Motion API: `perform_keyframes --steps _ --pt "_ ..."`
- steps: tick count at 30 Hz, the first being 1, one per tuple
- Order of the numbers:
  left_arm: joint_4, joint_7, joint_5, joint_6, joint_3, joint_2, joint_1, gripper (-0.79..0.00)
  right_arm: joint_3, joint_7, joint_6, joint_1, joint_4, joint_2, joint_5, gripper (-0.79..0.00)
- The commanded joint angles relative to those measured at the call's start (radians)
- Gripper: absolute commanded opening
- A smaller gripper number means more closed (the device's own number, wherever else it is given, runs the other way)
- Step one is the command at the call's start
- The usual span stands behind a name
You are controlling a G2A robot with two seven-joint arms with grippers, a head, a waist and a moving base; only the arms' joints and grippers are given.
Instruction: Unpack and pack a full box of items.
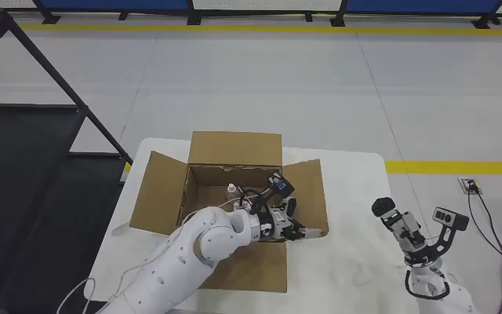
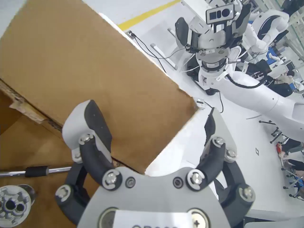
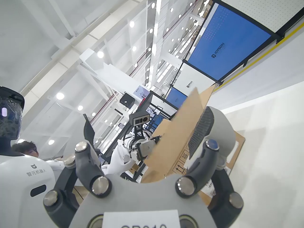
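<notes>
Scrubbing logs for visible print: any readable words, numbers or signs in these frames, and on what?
left gripper label: cut off by the picture's edge, unreadable.
right gripper label: also cut off, unreadable.
box side: arrow marks and a sticker, too small to read.
blue panel: logo with a brand word, not quoted.

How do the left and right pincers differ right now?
The left pincer sits at the cardboard box, its fingers either side of a flap. The right pincer hangs apart from the box, near the table edge, with nothing between its fingers. Both are open.
</notes>
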Motion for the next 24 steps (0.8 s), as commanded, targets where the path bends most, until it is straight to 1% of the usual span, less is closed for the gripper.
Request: perform_keyframes --steps 1,7,13,16,19,22,24 --pt "0.041 -0.005 -0.005 0.002 0.031 -0.018 -0.024 0.0 0.013 0.0 0.0 -0.011 0.0 0.003 0.0 0.0" --pt "0.141 -0.017 -0.032 -0.001 0.089 -0.067 -0.076 0.0 0.047 -0.004 0.0 -0.034 0.024 0.001 0.027 0.0" --pt "0.196 -0.026 -0.047 -0.015 0.108 -0.098 -0.102 0.0 0.046 -0.014 0.001 -0.037 0.044 -0.001 0.045 0.0" --pt "0.204 -0.026 -0.043 -0.02 0.105 -0.105 -0.106 0.0 0.046 -0.014 0.001 -0.037 0.044 -0.001 0.045 0.0" --pt "0.199 -0.028 -0.036 -0.027 0.094 -0.107 -0.103 0.0 0.046 -0.014 0.001 -0.037 0.044 -0.001 0.045 0.0" --pt "0.174 -0.037 -0.015 -0.037 0.073 -0.101 -0.098 0.0 0.044 -0.038 0.004 -0.043 0.008 -0.002 0.008 0.0" --pt "0.144 -0.047 0.006 -0.042 0.049 -0.092 -0.092 0.0 0.045 -0.056 0.0 -0.04 -0.017 -0.002 -0.038 0.0"
